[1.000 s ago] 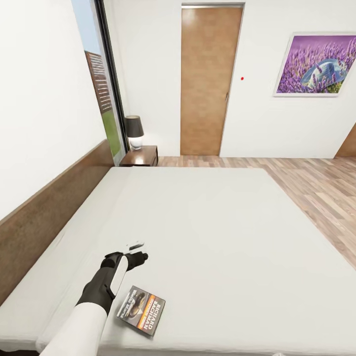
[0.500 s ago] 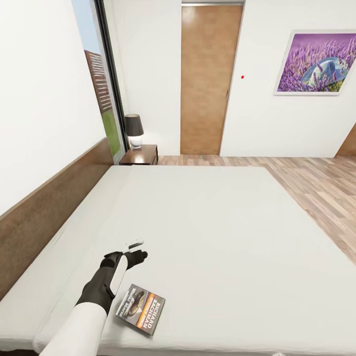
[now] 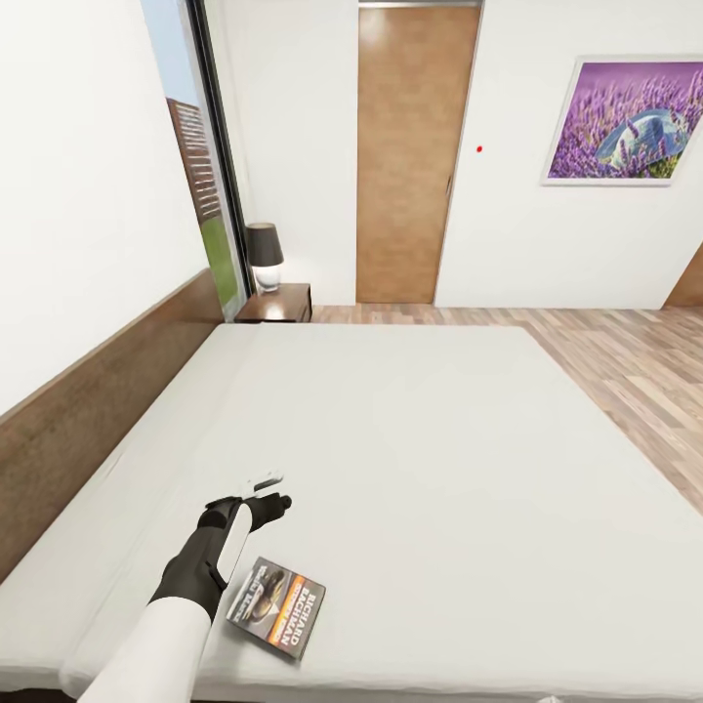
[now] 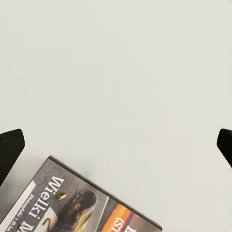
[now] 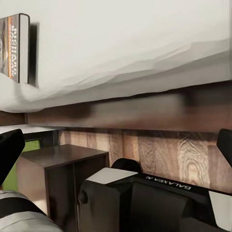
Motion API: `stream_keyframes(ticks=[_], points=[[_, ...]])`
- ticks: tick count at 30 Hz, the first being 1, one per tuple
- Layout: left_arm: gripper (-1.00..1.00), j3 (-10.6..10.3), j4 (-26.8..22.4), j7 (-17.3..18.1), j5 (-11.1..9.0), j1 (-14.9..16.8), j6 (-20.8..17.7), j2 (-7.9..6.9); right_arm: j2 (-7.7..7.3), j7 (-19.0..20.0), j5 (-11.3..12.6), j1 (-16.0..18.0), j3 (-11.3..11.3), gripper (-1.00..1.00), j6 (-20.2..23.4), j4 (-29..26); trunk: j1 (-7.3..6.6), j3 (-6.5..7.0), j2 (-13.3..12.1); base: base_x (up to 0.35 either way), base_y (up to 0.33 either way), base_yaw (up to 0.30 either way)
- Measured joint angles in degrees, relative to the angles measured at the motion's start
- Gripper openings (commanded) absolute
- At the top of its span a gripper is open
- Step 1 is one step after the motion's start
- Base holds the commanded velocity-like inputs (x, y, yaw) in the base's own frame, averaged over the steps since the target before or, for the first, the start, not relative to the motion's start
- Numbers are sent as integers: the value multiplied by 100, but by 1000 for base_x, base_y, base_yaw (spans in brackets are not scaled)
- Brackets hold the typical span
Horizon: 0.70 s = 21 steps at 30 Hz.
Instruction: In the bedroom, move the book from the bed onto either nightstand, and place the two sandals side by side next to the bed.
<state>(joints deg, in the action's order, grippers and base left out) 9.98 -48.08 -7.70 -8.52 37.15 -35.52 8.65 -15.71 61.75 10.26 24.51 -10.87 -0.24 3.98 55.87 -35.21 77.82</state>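
One clear risk: the left gripper [image 3: 266, 496], fingers spread wide and empty, hovers over bare mattress just beyond the book [image 3: 278, 610], which lies flat near the bed [image 3: 439, 439] edge, so closing here grabs nothing or nudges it off.

Bright even light; soft shadows; slight blur.
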Motion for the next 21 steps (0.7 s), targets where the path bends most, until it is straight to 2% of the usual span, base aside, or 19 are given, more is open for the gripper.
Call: stream_keyframes(ticks=[21], points=[[100,0,-1,0,-8,0,0,0,0,-1,0,0,0,100,0,0,461,-377,843,0,0,0]])
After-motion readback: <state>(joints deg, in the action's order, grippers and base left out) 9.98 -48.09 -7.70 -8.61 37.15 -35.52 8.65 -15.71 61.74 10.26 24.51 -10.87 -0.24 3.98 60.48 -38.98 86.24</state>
